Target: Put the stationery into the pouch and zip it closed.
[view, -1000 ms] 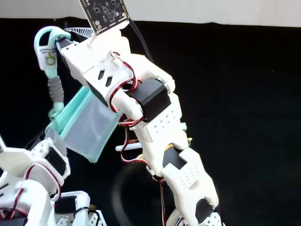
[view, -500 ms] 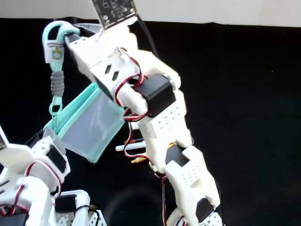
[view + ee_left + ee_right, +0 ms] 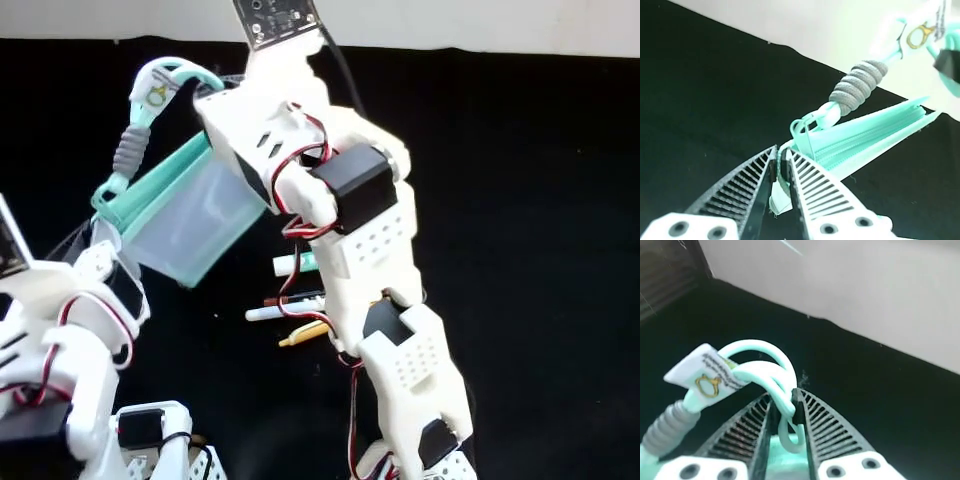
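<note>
My right pincer (image 3: 785, 402) grips the mint strap loop (image 3: 757, 357) at the pouch's (image 3: 190, 215) upper end, and my left pincer (image 3: 779, 160) nips the pouch's lower corner. The pens (image 3: 290, 312) lie on the black table (image 3: 520, 250) just beside the lifted pouch

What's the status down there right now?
Left end effector shut on pouch corner. Right end effector shut on strap loop. Pouch aloft; pens on table, not inside. Right arm overhangs pens.
</note>
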Robot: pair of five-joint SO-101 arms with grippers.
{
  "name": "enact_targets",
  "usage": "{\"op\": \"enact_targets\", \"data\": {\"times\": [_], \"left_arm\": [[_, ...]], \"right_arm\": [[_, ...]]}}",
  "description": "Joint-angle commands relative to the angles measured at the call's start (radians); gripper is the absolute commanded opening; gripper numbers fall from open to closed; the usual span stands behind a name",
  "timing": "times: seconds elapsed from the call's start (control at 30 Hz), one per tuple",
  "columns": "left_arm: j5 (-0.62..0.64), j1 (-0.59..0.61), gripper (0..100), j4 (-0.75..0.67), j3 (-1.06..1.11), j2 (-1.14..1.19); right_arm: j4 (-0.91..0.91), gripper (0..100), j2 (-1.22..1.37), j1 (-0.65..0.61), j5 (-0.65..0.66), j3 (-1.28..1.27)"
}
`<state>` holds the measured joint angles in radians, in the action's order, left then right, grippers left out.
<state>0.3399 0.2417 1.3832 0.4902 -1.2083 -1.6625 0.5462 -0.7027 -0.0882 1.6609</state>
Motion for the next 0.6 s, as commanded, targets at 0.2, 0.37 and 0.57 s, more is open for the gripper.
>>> {"op": "enact_targets", "data": {"times": [0.2,0.37,0.57], "left_arm": [[-0.104,0.004,1,-0.218,0.11,0.002],[-0.161,0.004,1,-0.265,0.151,0.001],[-0.216,0.068,1,-0.331,0.151,0.001]], "right_arm": [[-0.077,0.6,-0.01,0.076,-0.003,0.11],[-0.099,0.6,-0.01,0.131,-0.005,0.11],[-0.099,0.6,-0.013,0.194,-0.003,0.11]]}}
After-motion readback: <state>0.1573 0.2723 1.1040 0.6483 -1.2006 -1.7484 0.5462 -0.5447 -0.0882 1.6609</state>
